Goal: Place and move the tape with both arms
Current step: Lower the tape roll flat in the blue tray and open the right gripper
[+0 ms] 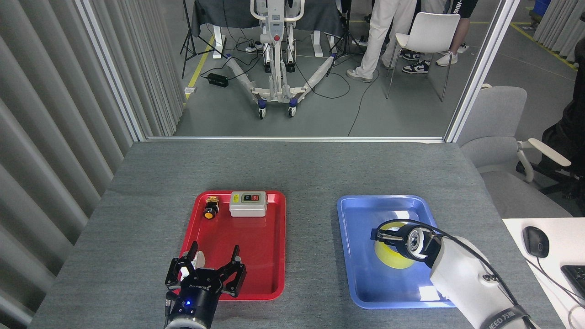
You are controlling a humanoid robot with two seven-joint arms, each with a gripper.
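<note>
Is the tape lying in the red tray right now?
No, the tape sits in the blue tray, under the right gripper.

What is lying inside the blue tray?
Inside the blue tray only the tape shows, partly covered by the right gripper; its core is hidden.

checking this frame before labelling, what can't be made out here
- Right gripper, head view: seen end-on and dark, its own wrist hides the fingers; open or shut unclear.
- Tape: partly covered by that arm; grip unclear.
- Small white thing between the left gripper's open fingers: too small to identify.
</note>
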